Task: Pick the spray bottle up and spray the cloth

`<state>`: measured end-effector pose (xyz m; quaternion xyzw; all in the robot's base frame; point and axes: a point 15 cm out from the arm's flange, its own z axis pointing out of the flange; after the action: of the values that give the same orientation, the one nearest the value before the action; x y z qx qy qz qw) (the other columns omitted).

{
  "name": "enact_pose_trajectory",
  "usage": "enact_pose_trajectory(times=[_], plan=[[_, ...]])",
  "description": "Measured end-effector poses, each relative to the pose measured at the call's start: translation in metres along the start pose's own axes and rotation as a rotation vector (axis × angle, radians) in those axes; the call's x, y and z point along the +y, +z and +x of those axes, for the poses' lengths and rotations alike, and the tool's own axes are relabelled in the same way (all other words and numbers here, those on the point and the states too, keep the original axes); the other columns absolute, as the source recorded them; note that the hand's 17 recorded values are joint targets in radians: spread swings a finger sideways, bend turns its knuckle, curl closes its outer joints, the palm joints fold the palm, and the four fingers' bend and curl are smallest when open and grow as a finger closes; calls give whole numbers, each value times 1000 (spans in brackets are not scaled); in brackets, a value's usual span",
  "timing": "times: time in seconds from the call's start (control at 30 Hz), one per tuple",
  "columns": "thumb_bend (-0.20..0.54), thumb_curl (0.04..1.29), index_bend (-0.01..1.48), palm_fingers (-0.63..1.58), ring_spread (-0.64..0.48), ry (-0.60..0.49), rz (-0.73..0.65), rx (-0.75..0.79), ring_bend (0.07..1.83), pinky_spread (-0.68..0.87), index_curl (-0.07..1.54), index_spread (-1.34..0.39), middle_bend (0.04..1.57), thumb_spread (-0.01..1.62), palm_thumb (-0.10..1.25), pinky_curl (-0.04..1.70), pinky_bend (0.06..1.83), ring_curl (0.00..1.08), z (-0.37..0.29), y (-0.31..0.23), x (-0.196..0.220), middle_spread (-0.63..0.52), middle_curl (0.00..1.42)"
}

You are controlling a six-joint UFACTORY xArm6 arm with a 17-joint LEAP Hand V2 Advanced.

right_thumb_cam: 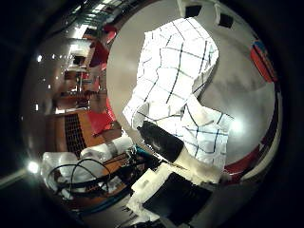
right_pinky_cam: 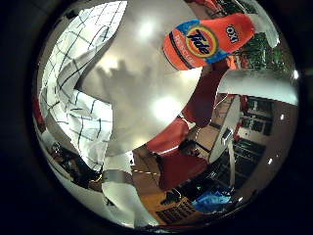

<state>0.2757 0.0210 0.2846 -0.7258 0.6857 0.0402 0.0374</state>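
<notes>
1. Fingers (right_thumb_cam: 164, 142) of the hand (right_thumb_cam: 173, 190) were seen stretched out over the cloth (right_thumb_cam: 178, 76), and nothing was held in them.
2. The spray bottle (right_pinky_cam: 208, 39) was seen standing on the surface (right_pinky_cam: 142, 73), apart from the cloth and not touched.
3. No step of the task seemed to be done yet. The bottle was still to be picked up, and the cloth was still to be sprayed.
4. The surface was round, pale and shiny. Red chairs (right_pinky_cam: 178, 166) were seen in the room around it.

Round grey table (right_pinky_cam: 142, 73) bearing checked cloth (right_thumb_cam: 175, 71) and orange spray bottle (right_pinky_cam: 208, 41)
</notes>
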Motion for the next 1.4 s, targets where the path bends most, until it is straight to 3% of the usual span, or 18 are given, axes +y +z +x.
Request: enact_pose_trajectory(times=[0.23,0.4,0.5,1.07,1.4], plan=[[-12,253,174,432,91,-33,48,-40,664,463,333,-353,422,1200,444,140,476,193,-18,-13,-6,-22,370],[-17,263,178,478,52,-52,233,-78,702,461,329,-358,444,1201,463,137,495,197,-29,-46,-26,-50,377],[-16,266,179,488,38,-41,276,-102,713,459,333,-357,455,1198,468,134,508,197,-26,-57,-28,-65,382],[-22,289,181,445,62,150,648,-242,742,478,334,-345,451,1145,456,118,618,186,56,-183,-41,-59,382],[-23,295,159,386,99,291,707,-287,743,483,323,-292,462,1113,429,110,665,181,111,-205,-19,-31,381]])
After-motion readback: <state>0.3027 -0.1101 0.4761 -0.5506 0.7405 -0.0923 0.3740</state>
